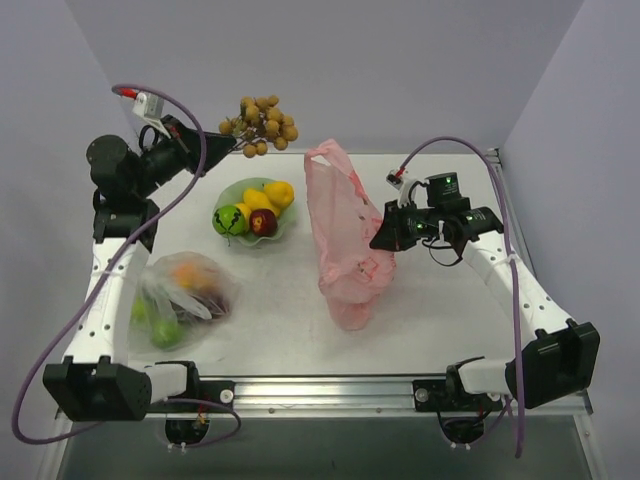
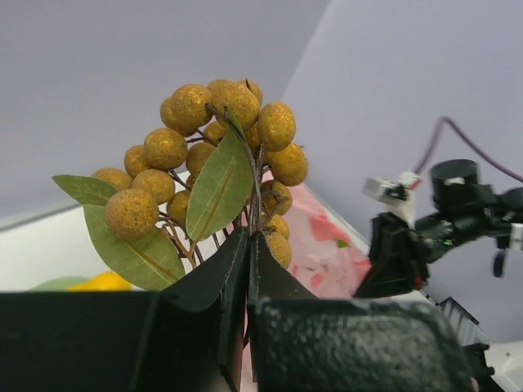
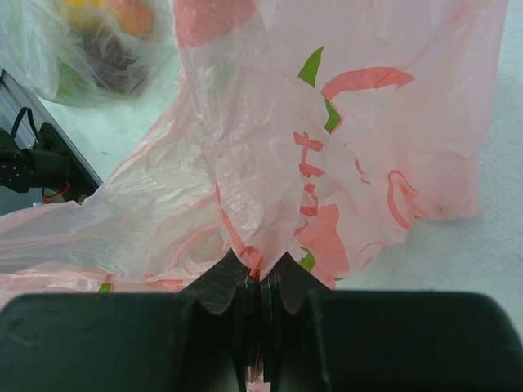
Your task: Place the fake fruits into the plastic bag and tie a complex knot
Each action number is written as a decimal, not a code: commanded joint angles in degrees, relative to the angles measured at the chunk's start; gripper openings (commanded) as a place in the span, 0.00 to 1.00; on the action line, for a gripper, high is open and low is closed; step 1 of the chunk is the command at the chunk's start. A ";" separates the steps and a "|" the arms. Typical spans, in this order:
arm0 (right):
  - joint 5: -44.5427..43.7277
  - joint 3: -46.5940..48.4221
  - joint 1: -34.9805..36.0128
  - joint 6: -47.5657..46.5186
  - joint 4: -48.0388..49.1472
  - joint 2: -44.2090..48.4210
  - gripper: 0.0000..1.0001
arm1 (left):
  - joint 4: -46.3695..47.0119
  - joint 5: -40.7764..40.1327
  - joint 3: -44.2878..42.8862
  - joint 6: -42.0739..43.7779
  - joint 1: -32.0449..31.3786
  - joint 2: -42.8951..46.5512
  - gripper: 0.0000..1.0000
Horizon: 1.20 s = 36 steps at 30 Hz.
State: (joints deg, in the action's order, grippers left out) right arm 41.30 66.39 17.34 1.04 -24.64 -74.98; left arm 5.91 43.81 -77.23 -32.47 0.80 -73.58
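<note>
My left gripper (image 1: 203, 133) is shut on the stem of the brown longan bunch (image 1: 262, 123) and holds it in the air at the back left; in the left wrist view the bunch (image 2: 214, 151) rises above my jaws with green leaves. The pink plastic bag (image 1: 343, 235) stands in the middle of the table. My right gripper (image 1: 381, 240) is shut on a fold of its side (image 3: 270, 188). A green round fruit (image 1: 229, 220), a red apple (image 1: 263, 222) and a yellow citrus (image 1: 276, 194) lie in a pale green dish (image 1: 246, 187).
A clear bag of fruits (image 1: 180, 295) lies at the front left, near the left arm's base. A metal rail (image 1: 330, 385) runs along the near edge. Walls close off the back and both sides.
</note>
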 commanded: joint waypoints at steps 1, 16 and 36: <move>1.15 1.73 0.32 2.47 1.26 0.01 0.00 | 7.62 5.49 2.87 -2.08 -4.82 5.10 0.00; 19.08 -6.80 -5.48 18.02 17.43 -4.65 0.00 | 15.97 2.86 11.40 1.08 -25.66 0.99 0.00; 16.97 -9.35 -7.15 14.43 16.21 -3.07 0.00 | -10.74 -11.64 17.83 14.18 -22.34 -2.18 0.00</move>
State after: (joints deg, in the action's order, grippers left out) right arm 57.89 56.97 10.20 17.74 -7.31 -80.12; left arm 3.20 36.42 -54.43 -22.98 -23.77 -77.95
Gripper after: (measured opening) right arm 0.034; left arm 0.108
